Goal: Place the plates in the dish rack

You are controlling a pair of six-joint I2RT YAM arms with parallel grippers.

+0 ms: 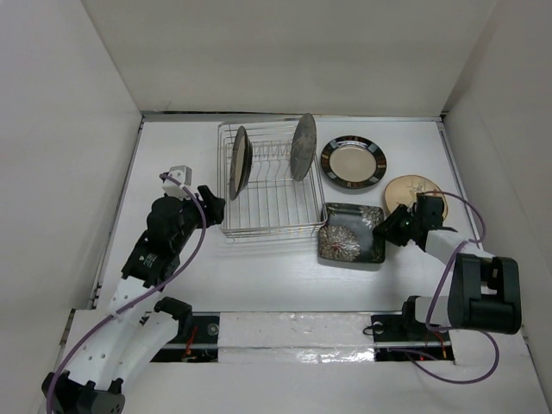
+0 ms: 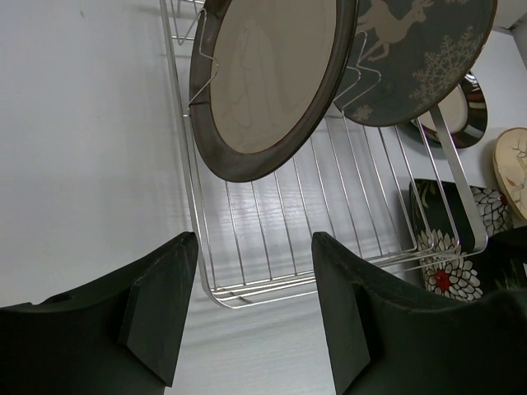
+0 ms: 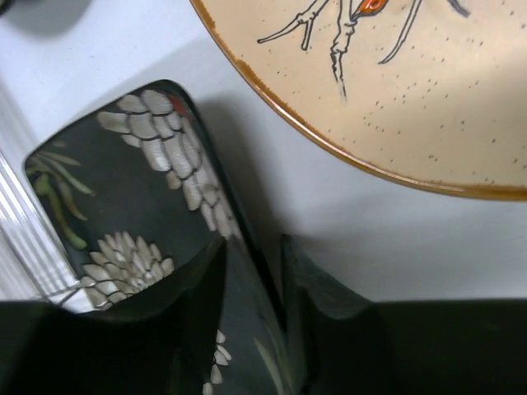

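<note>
Just beside the silver wire dish rack (image 1: 259, 231), the rim of the black square flowered plate (image 1: 349, 233) is straddled by the narrowed fingers of the right gripper (image 3: 254, 247). Clamping cannot be told, so slipping is risked. The left gripper (image 2: 254, 243) is partly open.

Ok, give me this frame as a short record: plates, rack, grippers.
in dish rack: brown-rimmed plate, grey reindeer plate, both upright
on table: dark-rimmed cream plate, cream patterned plate, black square plate
left gripper: open, empty, beside dish rack
right gripper: astride black square plate's right edge; grip unclear
</note>
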